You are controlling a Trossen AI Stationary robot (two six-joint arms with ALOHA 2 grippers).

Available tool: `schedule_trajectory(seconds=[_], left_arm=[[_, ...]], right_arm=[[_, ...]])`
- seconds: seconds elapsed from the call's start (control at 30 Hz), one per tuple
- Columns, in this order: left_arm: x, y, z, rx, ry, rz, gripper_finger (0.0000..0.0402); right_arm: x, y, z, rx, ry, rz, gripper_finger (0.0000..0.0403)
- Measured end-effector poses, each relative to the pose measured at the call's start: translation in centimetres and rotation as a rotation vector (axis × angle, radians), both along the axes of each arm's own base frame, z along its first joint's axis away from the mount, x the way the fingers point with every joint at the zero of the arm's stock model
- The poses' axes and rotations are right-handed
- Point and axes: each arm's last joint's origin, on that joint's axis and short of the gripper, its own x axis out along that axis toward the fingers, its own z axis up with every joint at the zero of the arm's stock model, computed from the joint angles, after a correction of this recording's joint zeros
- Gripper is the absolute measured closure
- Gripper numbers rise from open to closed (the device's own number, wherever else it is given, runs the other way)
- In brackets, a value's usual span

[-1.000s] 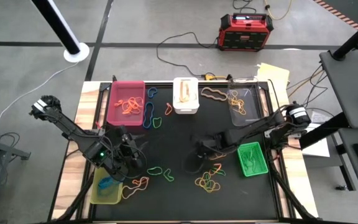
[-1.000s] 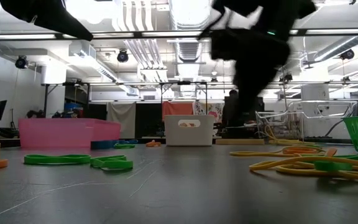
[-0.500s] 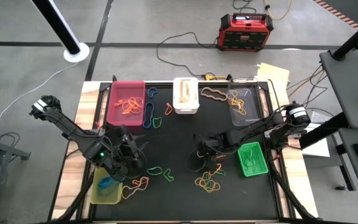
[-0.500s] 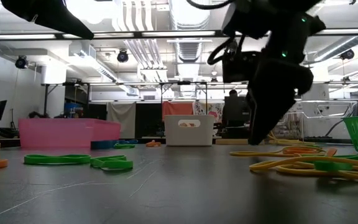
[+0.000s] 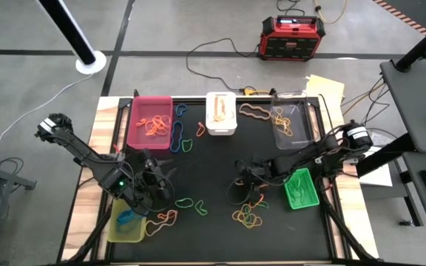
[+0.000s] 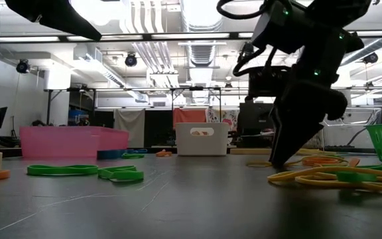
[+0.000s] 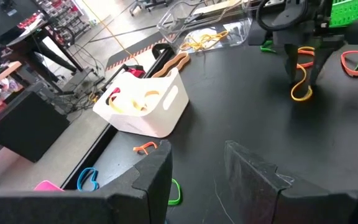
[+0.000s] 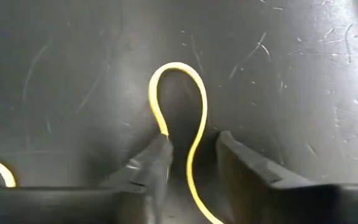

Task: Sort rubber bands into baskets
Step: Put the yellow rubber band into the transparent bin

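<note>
Black tabletop (image 5: 213, 159): five baskets (image 5: 149, 122), right gripper (image 8: 191, 158) apart astride one yellow band (image 8: 194, 118) (left gripper (image 7: 197, 177) apart).

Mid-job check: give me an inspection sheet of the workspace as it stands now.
Surface: black table, scuffed.
Job's things: pink basket holds orange bands; white basket, clear basket, green basket and yellow-green basket also out; loose rubber bands remain on the table.
Clutter: papers beyond the table's far right corner.
Grippers: right gripper low at the table, fingers astride a yellow band; left gripper open, near the yellow-green basket.
Cables: on the floor by the red power box.
Surroundings: nothing seen moving.
</note>
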Motion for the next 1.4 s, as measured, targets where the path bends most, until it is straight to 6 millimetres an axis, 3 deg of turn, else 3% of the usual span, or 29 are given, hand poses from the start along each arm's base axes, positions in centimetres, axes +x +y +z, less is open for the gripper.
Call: schedule_trajectory(seconds=[0.17, 0.2, 0.57, 0.77, 0.87, 1.1, 1.23, 1.4], left_arm=[[0.0, 0.0, 0.0, 0.0, 0.0, 0.0, 0.027], [0.0, 0.0, 0.0, 0.001, 0.001, 0.0, 0.027], [-0.1, 0.0, -0.4, 0.007, 0.007, -0.002, 0.027], [-0.2, 0.1, -0.9, 0.013, 0.016, -0.002, 0.027], [-0.2, 0.1, -1.0, 0.01, 0.012, -0.002, 0.027], [0.0, 0.0, -0.9, 0.016, 0.008, -0.012, 0.027], [0.1, 0.0, -0.8, 0.015, 0.002, -0.014, 0.027], [0.1, 0.1, -0.8, 0.015, 0.002, -0.009, 0.027]], right_arm=[[-0.5, -0.1, -0.4, -0.051, 0.03, 0.063, 0.0376], [-0.4, -0.1, -0.4, -0.063, 0.027, 0.071, 0.0382], [-0.4, -0.3, 2.0, -0.092, -0.199, 0.065, 0.0394], [-0.7, -0.4, 2.2, -0.072, -0.423, 0.045, 0.0394], [-1.0, -0.6, 2.0, -0.072, -0.421, 0.023, 0.0394], [-1.3, -0.6, 1.1, -0.072, -0.349, 0.009, 0.0359], [-2.0, -0.7, 0.5, -0.043, -0.269, -0.064, 0.0303], [-2.3, -0.1, 0.3, -0.043, -0.258, -0.034, 0.0231]])
